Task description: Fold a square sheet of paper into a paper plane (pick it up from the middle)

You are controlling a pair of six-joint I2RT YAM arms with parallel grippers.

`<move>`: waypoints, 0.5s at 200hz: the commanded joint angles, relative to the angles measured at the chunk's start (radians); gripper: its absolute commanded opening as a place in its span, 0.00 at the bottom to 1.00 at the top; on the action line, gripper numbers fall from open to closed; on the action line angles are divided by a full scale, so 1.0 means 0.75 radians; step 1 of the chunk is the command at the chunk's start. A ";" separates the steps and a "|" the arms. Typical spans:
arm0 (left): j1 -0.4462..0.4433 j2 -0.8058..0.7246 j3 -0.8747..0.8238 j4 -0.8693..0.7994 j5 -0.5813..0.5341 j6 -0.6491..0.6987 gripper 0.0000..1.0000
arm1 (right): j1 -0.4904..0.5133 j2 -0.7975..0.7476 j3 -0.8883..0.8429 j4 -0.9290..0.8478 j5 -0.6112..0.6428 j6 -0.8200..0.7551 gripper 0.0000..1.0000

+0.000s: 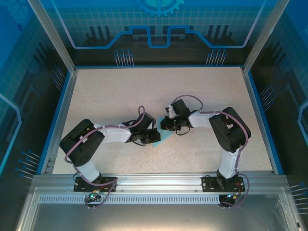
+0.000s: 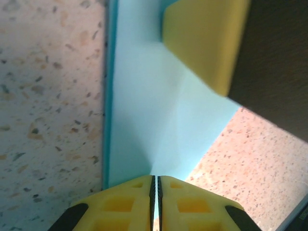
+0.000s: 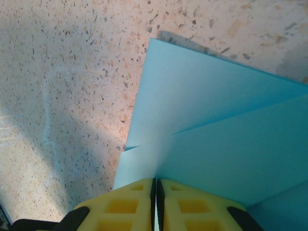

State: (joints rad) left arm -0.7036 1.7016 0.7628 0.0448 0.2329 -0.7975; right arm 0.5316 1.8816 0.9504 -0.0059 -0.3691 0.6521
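The light-blue sheet of paper (image 1: 162, 139) lies low over the speckled table between my two grippers, mostly hidden under them in the top view. My left gripper (image 2: 155, 179) is slightly open at one edge of the sheet (image 2: 144, 110), which runs away from the jaws with a soft crease. A yellow finger (image 2: 207, 38) of the right gripper rests on its far end. My right gripper (image 3: 156, 182) is shut on the paper (image 3: 216, 130), which shows overlapping folded layers here. From above, the left gripper (image 1: 152, 136) and right gripper (image 1: 166, 126) nearly touch. The paper plane is still being folded.
The beige speckled tabletop (image 1: 144, 91) is framed by a blue border (image 1: 62, 115) and transparent walls. An aluminium rail (image 1: 154, 180) carrying both arm bases runs along the near edge. Open table surface stretches behind and to both sides of the grippers.
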 commanded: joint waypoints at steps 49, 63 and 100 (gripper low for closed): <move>-0.025 0.032 -0.080 0.005 0.044 -0.064 0.14 | -0.001 0.111 -0.020 -0.104 0.103 0.003 0.13; -0.029 0.025 -0.084 -0.005 0.053 -0.062 0.14 | -0.001 0.113 -0.020 -0.105 0.105 0.004 0.13; -0.051 -0.004 -0.103 -0.037 0.057 -0.057 0.14 | -0.001 0.121 -0.018 -0.107 0.104 0.008 0.13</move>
State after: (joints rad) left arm -0.7086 1.7023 0.7300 0.1036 0.2348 -0.8333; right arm 0.5297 1.8889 0.9577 -0.0097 -0.3759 0.6548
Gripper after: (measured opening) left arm 0.142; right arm 0.128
